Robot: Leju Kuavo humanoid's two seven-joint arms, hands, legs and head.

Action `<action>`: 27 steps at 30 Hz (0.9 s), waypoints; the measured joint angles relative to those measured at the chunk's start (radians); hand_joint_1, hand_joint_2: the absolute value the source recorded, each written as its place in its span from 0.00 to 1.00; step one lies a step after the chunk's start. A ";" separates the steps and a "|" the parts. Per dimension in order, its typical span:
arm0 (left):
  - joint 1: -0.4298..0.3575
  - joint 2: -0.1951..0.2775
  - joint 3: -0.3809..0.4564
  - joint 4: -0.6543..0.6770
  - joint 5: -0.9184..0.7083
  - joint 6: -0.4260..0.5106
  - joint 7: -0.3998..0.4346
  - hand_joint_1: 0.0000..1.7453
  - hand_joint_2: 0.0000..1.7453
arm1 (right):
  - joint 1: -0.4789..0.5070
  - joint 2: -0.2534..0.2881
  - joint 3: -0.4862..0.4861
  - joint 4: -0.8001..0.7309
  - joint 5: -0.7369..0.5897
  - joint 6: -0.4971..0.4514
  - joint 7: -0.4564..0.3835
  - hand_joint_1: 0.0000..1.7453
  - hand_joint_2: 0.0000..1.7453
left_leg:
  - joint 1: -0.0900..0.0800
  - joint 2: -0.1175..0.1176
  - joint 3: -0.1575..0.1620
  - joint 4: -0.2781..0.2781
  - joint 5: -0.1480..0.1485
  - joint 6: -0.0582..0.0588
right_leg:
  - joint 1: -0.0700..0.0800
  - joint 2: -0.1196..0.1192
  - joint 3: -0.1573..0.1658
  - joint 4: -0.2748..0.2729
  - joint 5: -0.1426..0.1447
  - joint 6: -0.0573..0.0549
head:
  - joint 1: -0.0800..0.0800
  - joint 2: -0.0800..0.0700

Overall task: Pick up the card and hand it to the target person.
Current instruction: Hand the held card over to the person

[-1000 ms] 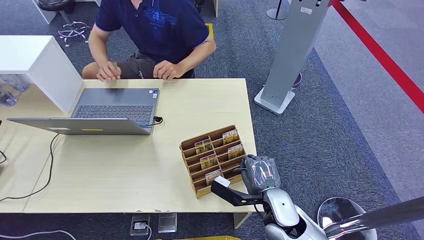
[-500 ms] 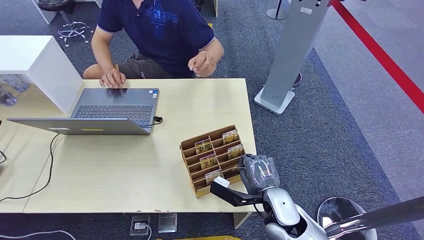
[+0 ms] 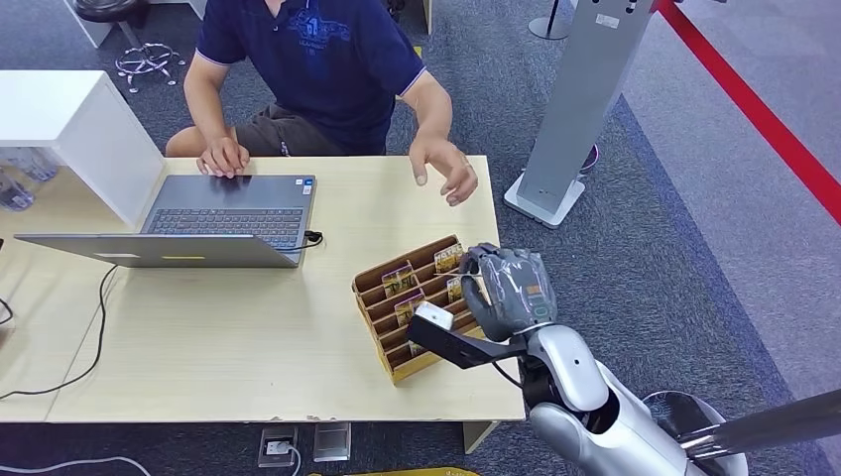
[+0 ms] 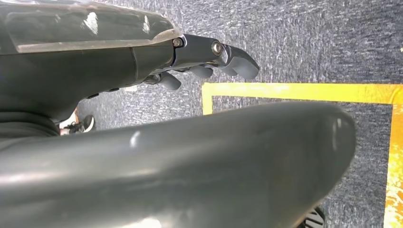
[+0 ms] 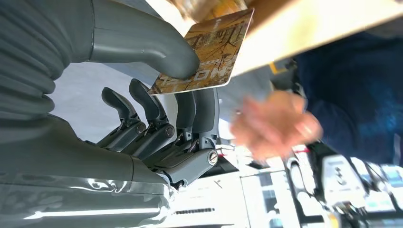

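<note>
— Where's the card (image 5: 207, 52) right now?

— In my right robot hand (image 3: 508, 288). The wrist view shows my thumb (image 5: 142, 50) pressing it against the fingers (image 5: 202, 111), with most of the card sticking out past the grip. The robot hand sits just above the wooden card rack (image 3: 382, 327) on the counter (image 3: 248, 337), at the rack's far right corner.

— And the person?

— Seated beyond the rack, one hand (image 3: 443, 167) stretched out over the counter's far edge, palm down, short of my robot hand. Their other hand rests by the laptop (image 3: 213, 213).

— So how do you finish this well?

— I'd judge the lift is done and the reach is next: carry the card from the rack toward that open hand, free edge leading, and keep the pinch firm until their fingers close on it. Clearing the rack's top row matters, so I don't snag the other cards.

— Your left side?

— My left robot hand (image 4: 199, 59) hangs over carpet, fingers extended with a slight bend, gripping nothing
</note>
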 joint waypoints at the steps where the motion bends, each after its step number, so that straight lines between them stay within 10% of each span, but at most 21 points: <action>1: 0.000 -0.001 0.000 0.000 -0.001 -0.002 -0.001 0.00 0.00 | -0.023 0.001 0.006 0.001 -0.012 -0.003 -0.004 0.91 1.00 | 0.000 0.000 0.000 0.000 0.000 0.000 | 0.000 0.000 0.000 0.000 0.000 0.000 | 0.000 0.000; 21: -0.008 -0.007 0.000 0.000 -0.024 -0.011 0.002 0.00 0.00 | -0.455 0.310 0.216 0.647 -0.091 -0.171 -0.234 0.91 1.00 | 0.000 -0.003 -0.002 0.000 0.002 -0.002 | 0.000 -0.002 -0.001 0.002 0.000 0.000 | -0.001 0.000; 25: -0.008 -0.007 0.000 0.000 -0.025 -0.010 0.004 0.00 0.00 | -0.472 0.349 0.236 0.747 -0.098 -0.181 -0.237 0.00 1.00 | 0.000 -0.003 -0.002 0.000 0.002 -0.002 | 0.000 -0.002 -0.001 0.002 0.000 0.000 | 0.001 0.000; 27: -0.007 -0.007 -0.001 0.000 -0.032 -0.012 0.005 0.00 0.00 | -0.476 0.361 0.244 0.789 -0.099 -0.181 -0.232 0.00 1.00 | 0.000 -0.003 -0.002 0.000 0.002 -0.002 | 0.000 -0.002 -0.001 0.002 0.000 0.000 | 0.001 0.000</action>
